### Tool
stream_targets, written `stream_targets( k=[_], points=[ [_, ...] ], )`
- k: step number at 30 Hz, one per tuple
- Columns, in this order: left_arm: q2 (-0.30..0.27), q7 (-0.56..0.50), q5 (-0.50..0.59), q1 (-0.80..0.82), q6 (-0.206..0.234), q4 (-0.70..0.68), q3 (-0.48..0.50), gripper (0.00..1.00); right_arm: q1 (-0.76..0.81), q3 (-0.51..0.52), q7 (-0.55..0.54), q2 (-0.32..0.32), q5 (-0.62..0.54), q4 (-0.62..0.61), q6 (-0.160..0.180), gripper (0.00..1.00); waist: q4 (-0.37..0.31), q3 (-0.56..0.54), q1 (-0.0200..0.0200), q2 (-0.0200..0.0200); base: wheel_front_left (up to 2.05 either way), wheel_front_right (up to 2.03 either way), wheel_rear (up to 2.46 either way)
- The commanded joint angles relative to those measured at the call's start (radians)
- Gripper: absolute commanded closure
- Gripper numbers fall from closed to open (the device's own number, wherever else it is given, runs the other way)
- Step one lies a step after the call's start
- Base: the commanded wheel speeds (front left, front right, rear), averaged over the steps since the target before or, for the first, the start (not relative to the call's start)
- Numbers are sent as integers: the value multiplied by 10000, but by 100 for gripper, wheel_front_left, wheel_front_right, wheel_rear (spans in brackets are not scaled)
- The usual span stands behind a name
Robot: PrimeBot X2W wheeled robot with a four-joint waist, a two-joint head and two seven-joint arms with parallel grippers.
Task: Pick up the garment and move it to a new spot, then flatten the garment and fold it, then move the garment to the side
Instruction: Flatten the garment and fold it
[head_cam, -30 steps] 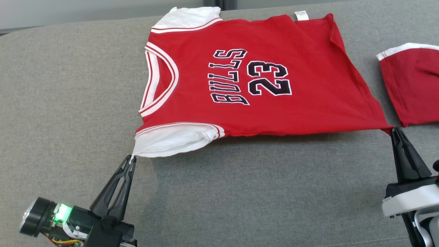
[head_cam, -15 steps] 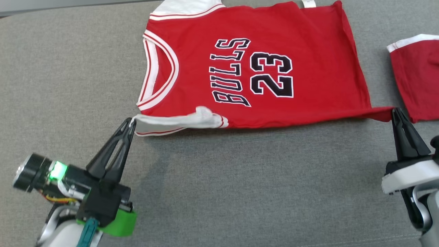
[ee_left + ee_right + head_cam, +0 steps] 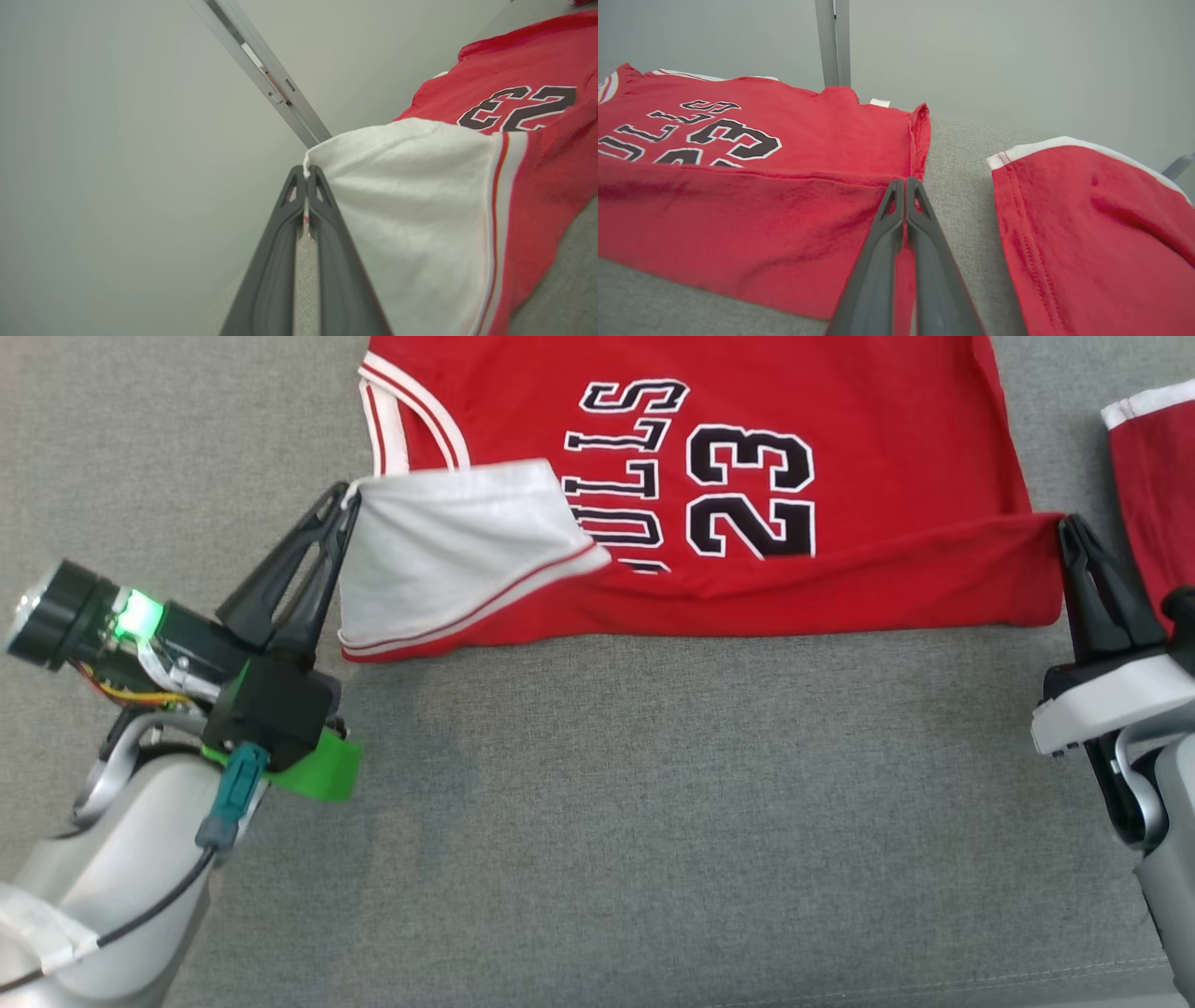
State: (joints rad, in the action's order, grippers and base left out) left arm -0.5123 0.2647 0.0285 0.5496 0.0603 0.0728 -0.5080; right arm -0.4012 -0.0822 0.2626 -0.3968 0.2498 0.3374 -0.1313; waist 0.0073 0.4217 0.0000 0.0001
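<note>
Red knit jersey (image 3: 887,457), edge doubled over, clamped by left claw (image 3: 350,497) and right claw (image 3: 1067,525).

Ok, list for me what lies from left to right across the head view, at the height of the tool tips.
Left tool → white sleeve → red jersey with its 23 → right tool → second red garment at the edge.

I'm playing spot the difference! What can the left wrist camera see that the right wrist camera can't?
Of the two, the left wrist view has the left gripper shut on the white sleeve. The right wrist view has the right gripper shut on the jersey at its hem corner, plus the letters. Both share the red jersey, its 23 and the grey cushion.
</note>
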Motion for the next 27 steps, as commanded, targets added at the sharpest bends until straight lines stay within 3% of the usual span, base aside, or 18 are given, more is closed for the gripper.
stream_targets(
  k=[1,8,14,15,16,17,21,24,27],
  points=[
    [21,-12,98,343,-69,138,-25,100,-246,-39,28,-42,-69,85,10,100,-24,270,0,-1,0,0,0],
    [30,-12,194,1483,-355,856,-458,100,-1016,-208,28,-6,-29,423,10,100,-110,767,0,-1,0,0,0],
    [39,-12,46,1994,-231,1463,-648,100,-1421,-225,28,93,15,684,10,100,-192,918,0,-1,0,0,0],
    [59,-12,-17,1997,-209,1566,-638,86,-1448,-149,28,121,11,683,10,100,-202,914,0,-1,0,0,0],
    [106,-12,-111,1946,-171,1708,-604,26,-1441,-45,28,160,-56,673,10,5,-208,897,0,-1,0,0,0],
    [120,-12,-106,1926,-141,1724,-612,0,-1421,38,28,211,-106,616,10,0,-210,870,0,-1,0,0,0],
    [243,-10,-624,1298,194,1715,-332,0,-1008,394,28,420,-309,226,10,0,-226,610,0,-1,0,0,0],
    [682,-10,-1641,282,493,1579,408,0,-562,708,28,636,-371,-230,10,0,-235,355,0,-1,0,0,0],
    [1228,-10,-2894,-989,378,1678,1251,0,-68,956,28,835,-403,-618,10,0,-233,156,0,-1,0,0,0]
  ],
)
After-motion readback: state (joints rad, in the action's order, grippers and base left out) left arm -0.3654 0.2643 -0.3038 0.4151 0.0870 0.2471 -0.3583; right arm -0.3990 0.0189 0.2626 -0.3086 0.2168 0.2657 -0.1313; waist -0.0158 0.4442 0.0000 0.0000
